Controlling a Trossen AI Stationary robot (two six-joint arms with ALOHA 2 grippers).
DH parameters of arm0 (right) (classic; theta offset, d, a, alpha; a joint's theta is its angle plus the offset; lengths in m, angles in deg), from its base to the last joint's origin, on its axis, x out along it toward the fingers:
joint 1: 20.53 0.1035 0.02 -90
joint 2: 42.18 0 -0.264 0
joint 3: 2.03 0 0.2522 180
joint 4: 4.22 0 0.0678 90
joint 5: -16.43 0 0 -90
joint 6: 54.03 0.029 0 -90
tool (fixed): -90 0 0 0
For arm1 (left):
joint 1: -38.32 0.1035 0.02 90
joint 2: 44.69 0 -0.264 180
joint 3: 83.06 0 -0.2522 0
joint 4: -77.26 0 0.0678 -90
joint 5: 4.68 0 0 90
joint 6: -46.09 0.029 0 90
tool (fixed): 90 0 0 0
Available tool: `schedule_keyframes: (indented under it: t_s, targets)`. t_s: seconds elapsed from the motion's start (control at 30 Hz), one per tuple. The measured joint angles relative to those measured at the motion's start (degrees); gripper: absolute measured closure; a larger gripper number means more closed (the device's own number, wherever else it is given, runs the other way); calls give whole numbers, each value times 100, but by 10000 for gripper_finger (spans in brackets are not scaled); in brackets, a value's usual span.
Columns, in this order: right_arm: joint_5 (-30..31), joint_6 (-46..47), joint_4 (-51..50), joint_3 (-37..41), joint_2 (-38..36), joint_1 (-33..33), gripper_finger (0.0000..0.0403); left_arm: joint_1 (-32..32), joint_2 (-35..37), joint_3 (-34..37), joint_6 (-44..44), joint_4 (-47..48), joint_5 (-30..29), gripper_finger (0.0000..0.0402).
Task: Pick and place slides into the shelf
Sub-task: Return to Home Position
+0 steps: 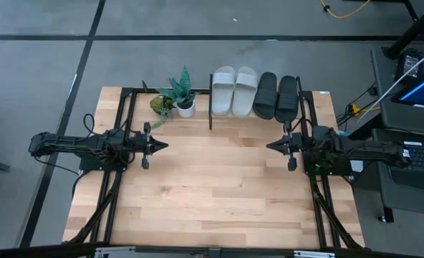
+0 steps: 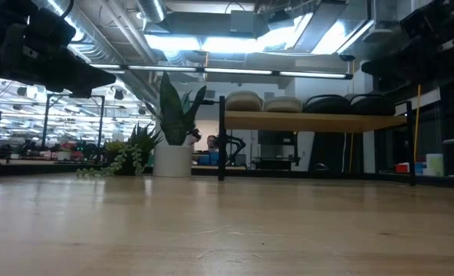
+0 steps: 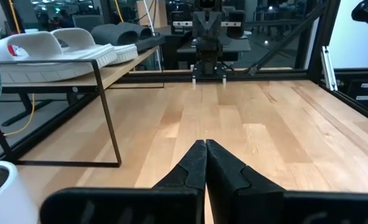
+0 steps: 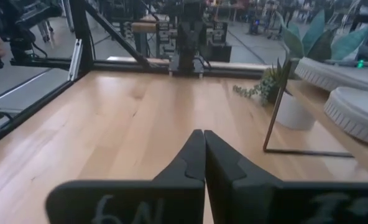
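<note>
Two pale grey-white slides and two black slides lie side by side on the top board of the shelf, soles down, at the table's far edge. The low view shows the shelf with the slides on it. My left gripper hovers shut over the table's left side, pointing toward the right. My right gripper hovers shut over the right side, pointing toward the left. In the wrist views, my left gripper and my right gripper have nothing between their fingers.
A potted plant in a white pot and a small leafy plant stand left of the shelf at the far edge. Black frame rails run along both table sides. The wooden tabletop between the arms is bare.
</note>
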Motion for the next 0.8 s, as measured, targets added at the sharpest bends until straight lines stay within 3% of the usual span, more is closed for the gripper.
schedule_keyframes:
  t_s: [0.27,0.53,0.6,0.8]
  targets:
    - [2,-146,1206,764,0,0,403,2,0,0,10,17,-2,402]
    - [0,-284,1138,788,0,0,403,4,0,0,32,18,-8,402]
    - [1,-285,1080,788,2,0,402,2,-2,0,-110,-70,-238,401]
    - [0,-300,1055,788,4,0,401,11,0,-2,-88,-104,-1664,402]
